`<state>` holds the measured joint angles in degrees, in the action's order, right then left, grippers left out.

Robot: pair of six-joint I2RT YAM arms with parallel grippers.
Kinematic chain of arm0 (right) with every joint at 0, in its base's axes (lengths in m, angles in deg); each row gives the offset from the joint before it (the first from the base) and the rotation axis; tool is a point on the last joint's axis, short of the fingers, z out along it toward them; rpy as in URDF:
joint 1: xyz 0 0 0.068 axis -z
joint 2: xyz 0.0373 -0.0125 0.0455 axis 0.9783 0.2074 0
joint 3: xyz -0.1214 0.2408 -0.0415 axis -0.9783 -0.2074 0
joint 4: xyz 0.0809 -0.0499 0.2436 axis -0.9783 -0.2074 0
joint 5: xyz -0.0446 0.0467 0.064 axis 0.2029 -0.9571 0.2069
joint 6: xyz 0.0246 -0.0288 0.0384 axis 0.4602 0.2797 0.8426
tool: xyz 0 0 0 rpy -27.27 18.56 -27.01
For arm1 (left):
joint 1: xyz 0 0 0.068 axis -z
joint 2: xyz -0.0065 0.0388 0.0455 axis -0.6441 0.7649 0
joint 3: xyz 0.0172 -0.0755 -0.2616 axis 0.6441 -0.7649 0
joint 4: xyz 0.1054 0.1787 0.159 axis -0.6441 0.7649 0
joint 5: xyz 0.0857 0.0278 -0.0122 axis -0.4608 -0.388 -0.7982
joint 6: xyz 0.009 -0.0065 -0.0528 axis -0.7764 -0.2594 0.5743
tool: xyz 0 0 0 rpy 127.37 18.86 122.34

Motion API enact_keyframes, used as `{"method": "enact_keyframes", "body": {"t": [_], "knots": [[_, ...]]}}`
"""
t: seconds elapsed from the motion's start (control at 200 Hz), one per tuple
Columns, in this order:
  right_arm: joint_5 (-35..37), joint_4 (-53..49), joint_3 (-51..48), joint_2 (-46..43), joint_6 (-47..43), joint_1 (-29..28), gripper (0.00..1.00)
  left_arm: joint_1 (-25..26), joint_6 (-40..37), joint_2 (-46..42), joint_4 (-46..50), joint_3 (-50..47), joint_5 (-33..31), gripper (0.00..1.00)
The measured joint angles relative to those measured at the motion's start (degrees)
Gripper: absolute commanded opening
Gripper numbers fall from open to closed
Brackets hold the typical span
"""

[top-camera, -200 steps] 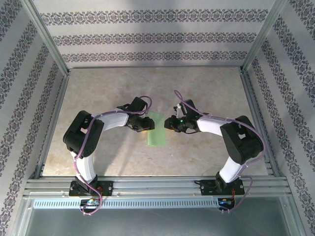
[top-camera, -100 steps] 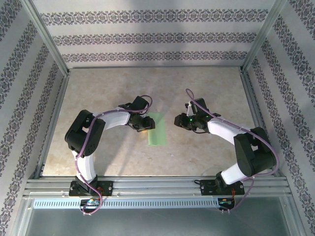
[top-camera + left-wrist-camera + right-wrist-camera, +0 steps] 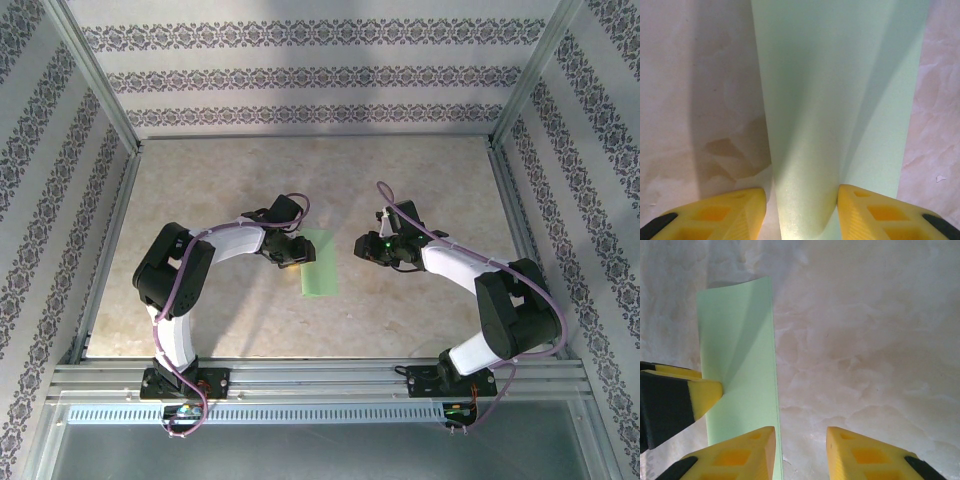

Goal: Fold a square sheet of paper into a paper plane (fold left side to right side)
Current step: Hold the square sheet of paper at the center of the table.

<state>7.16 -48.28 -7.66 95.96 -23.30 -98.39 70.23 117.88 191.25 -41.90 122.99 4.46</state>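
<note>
Looking down from the top external view, the sheet of paper lies near the middle of the surface as a narrow pale green strip running from 12 to 6 o'clock. The left end effector sits at the strip's 9 o'clock edge. The right end effector hovers at its 3 o'clock side, a little apart from the paper.

From the left wrist, the paper rises in a soft, rounded hump between the two yellow fingers. The jaws stand apart around this hump, and it cannot be told whether they pinch it or merely straddle it. No sharp crease shows.

From the right wrist, the right end effector's jaws are apart and empty, with bare surface between them. The strip's long edge lies at their 10 o'clock. A left finger touches the paper at its 9 o'clock edge.

The risks look plain. The rounded fold may spring back if released before it is pressed flat. A sideways push could slide the thin sheet and skew its edges. Squeezing the hump could crumple it.
</note>
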Motion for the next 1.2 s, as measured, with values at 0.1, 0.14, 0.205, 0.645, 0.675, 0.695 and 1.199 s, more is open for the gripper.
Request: {"method": "enact_keyframes", "body": {"t": [0.1, 0.14, 0.205, 0.645, 0.675, 0.695, 1.199], "knots": [[0.00, -0.02, 0.00, 0.00, 0.00, 0.00, 0.33, 0.09, -0.02, 0.11, 0.39, 0.31, -0.04, 0.46], [0.00, -0.02, 0.00, 0.00, -0.02, 0.00, 0.33, 0.15, -0.04, 0.13, 0.63, 0.46, -0.11, 0.46], [0.00, -0.02, 0.00, 0.00, -0.02, 0.00, 0.33, 0.17, -0.09, 0.31, 1.09, 0.79, -0.24, 0.46], [-0.33, -0.02, 0.00, 0.02, -0.31, 0.00, 0.33, 0.63, -0.33, 1.07, 3.08, 2.36, -1.29, 0.47], [-0.46, -0.02, 0.00, 0.02, -0.39, 0.00, 0.33, 0.66, -0.33, 1.09, 3.17, 2.45, -1.31, 0.47], [-0.48, -0.02, 0.00, 0.02, -0.39, 0.00, 0.33, 0.66, -0.33, 1.09, 3.17, 2.45, -1.31, 0.46], [-7.04, 3.26, 2.32, 8.57, 1.70, -5.11, 0.07, 0.68, -0.33, 1.14, 3.21, 2.47, -1.33, 0.47]]}}
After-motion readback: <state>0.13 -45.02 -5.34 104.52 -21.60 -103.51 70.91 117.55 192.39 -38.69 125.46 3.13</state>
